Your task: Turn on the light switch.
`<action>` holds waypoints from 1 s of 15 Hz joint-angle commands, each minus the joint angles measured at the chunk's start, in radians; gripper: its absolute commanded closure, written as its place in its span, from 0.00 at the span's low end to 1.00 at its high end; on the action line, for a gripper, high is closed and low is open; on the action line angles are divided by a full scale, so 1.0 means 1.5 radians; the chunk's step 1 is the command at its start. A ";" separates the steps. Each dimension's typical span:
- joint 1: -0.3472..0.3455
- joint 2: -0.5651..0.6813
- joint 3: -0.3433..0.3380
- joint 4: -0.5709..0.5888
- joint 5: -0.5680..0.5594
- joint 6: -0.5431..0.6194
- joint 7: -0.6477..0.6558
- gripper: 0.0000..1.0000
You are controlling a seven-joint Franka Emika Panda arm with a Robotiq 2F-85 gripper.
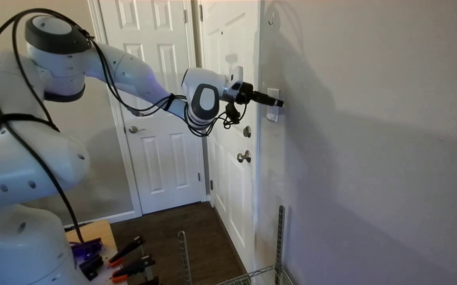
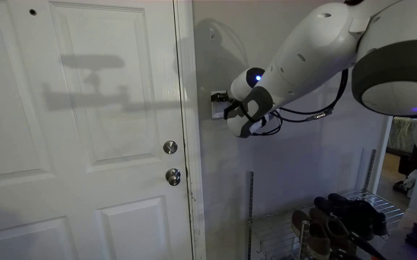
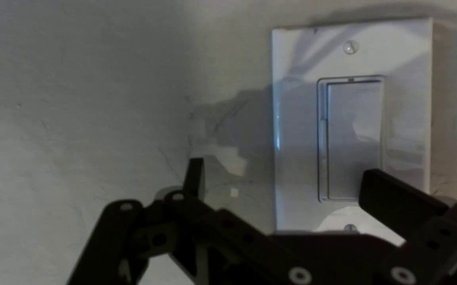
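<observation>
The light switch (image 3: 351, 130) is a white upright wall plate with a flat rectangular rocker in its middle. It fills the right half of the wrist view and also shows in both exterior views (image 1: 272, 114) (image 2: 218, 111), partly hidden by the gripper. My black gripper (image 3: 281, 180) is open and empty. One finger lies over the lower right part of the rocker; whether it touches I cannot tell. The other finger is over bare wall left of the plate. The gripper also shows at the plate in both exterior views (image 1: 279, 103) (image 2: 222, 104).
A white door (image 2: 121, 126) with a round knob (image 2: 173, 177) and a deadbolt (image 2: 170, 147) is beside the switch. A wall hook (image 2: 211, 34) is above it. A wire rack (image 2: 277, 227) with shoes (image 2: 352, 213) and upright posts stands below along the wall.
</observation>
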 commanded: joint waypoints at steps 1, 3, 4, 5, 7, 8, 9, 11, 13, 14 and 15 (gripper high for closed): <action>0.023 0.004 -0.025 -0.034 0.007 -0.014 0.009 0.00; 0.062 0.029 -0.051 -0.080 0.000 -0.017 -0.006 0.00; 0.081 0.028 -0.068 -0.100 0.000 -0.018 -0.008 0.00; 0.117 0.062 -0.084 -0.136 -0.017 -0.021 -0.027 0.00; 0.183 0.122 -0.114 -0.192 -0.042 -0.015 -0.048 0.00; 0.217 0.148 -0.131 -0.213 -0.053 -0.017 -0.052 0.00; 0.253 0.169 -0.149 -0.233 -0.060 -0.023 -0.053 0.00; 0.317 0.194 -0.193 -0.260 -0.067 -0.048 -0.046 0.00; 0.368 0.203 -0.240 -0.277 -0.066 -0.082 -0.036 0.00; 0.389 0.208 -0.262 -0.282 -0.069 -0.100 -0.034 0.00; 0.406 0.212 -0.285 -0.285 -0.071 -0.120 -0.030 0.00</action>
